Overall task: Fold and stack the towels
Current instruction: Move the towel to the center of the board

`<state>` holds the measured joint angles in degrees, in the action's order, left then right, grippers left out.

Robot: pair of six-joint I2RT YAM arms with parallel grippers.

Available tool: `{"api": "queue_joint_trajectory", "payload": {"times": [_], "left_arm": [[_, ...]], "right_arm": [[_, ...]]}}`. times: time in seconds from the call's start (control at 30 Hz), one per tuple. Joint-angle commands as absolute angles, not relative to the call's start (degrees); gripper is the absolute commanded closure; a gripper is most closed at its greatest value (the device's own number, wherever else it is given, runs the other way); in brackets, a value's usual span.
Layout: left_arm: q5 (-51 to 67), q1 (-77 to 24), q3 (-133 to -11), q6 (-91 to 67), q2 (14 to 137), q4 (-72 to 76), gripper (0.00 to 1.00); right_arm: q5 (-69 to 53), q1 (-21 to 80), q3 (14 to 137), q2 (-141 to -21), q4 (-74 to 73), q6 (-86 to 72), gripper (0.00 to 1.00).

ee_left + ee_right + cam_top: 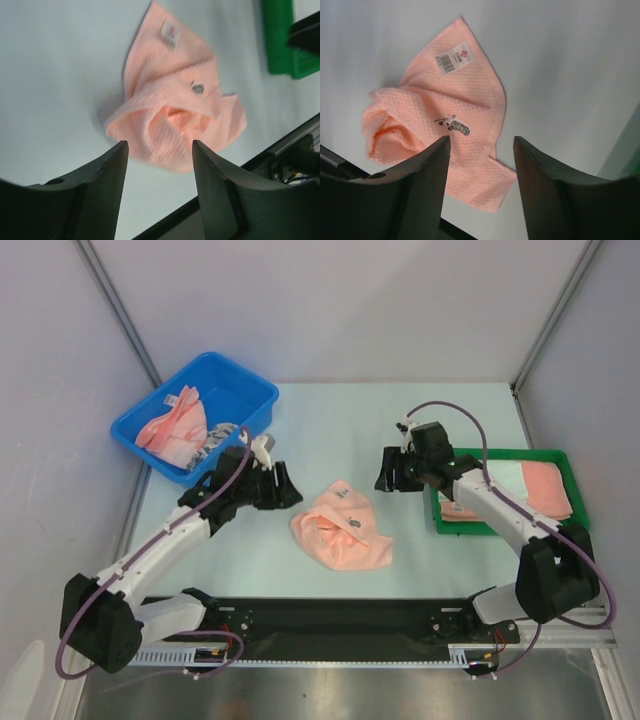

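We see a pale tabletop closed in by walls at left, back and right, with open room across its far middle and around the centre. A blue bin sits at the far left corner, and a green tray lies along the right edge. One salmon towel lies crumpled mid-tabletop, apart from both. In the bin we count one pink towel and one patterned cloth. In the tray a pale towel lies over a folded pink towel. The left claw and right claw flank the crumpled towel, both spread apart and empty.
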<state>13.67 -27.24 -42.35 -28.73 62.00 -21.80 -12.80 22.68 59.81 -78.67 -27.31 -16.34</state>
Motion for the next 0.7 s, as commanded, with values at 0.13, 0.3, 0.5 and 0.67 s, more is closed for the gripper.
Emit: {"api": "queue_joint_trajectory", "payload": {"times": [0.13,0.3,0.5,0.67], "left_arm": [[22.30,-27.86,-60.54,-21.10,81.54,-15.48,0.56],[16.46,-39.79,-66.61,-8.28,87.45,-17.31,0.60],[3.18,-55.09,-67.05,4.91,89.03,-15.20,0.57],[-7.09,-64.23,-73.21,12.38,97.45,-22.93,0.55]], "right_arm": [[-13.80,25.40,54.76,-87.01,-17.84,-22.23,0.55],[-14.41,21.72,55.01,-86.84,-17.66,-22.85,0.55],[-20.37,7.77,57.13,-84.03,-18.72,-23.55,0.56],[-23.99,1.15,57.48,-80.95,-17.49,-25.13,0.55]]}}
